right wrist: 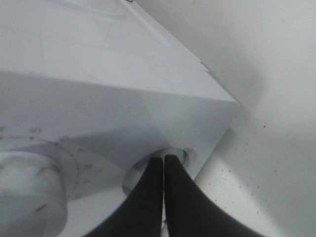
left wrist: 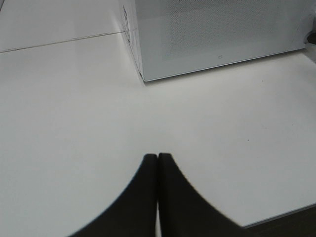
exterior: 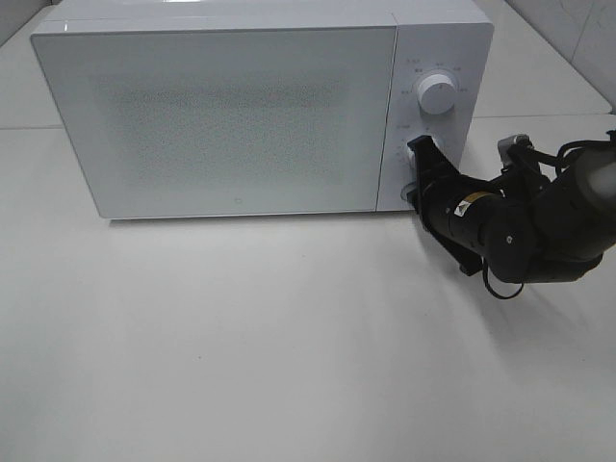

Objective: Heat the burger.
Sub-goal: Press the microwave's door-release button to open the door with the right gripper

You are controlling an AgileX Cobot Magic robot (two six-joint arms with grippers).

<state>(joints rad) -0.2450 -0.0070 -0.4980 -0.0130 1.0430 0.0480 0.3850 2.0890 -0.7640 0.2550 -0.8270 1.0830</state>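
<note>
Right gripper, exterior high: right gripper (exterior: 422, 149) sits at the control panel of the microwave (exterior: 231, 115), just below the upper knob (exterior: 438, 93); its jaw state is too small to tell from this view.
Right arm, exterior high: black arm (exterior: 539, 231) reaches in from the right edge, low over the white table (exterior: 289, 337).
Microwave, exterior high: door shut, with a dotted front panel that shows nothing of the inside.
Burger, exterior high: not to be seen, so its place cannot be told.
Left gripper, left wrist: left gripper (left wrist: 158, 157) has its black fingers pressed together, holding nothing, over bare table well apart from the microwave's front corner.
Burger, left wrist: not visible.
Right gripper, right wrist: both fingers pressed together, tips right at the lower knob (right wrist: 177, 153); contact looks likely but cannot be told for certain.
Upper knob, right wrist: large, blurred, beside the fingers.
Burger, right wrist: not visible.
</note>
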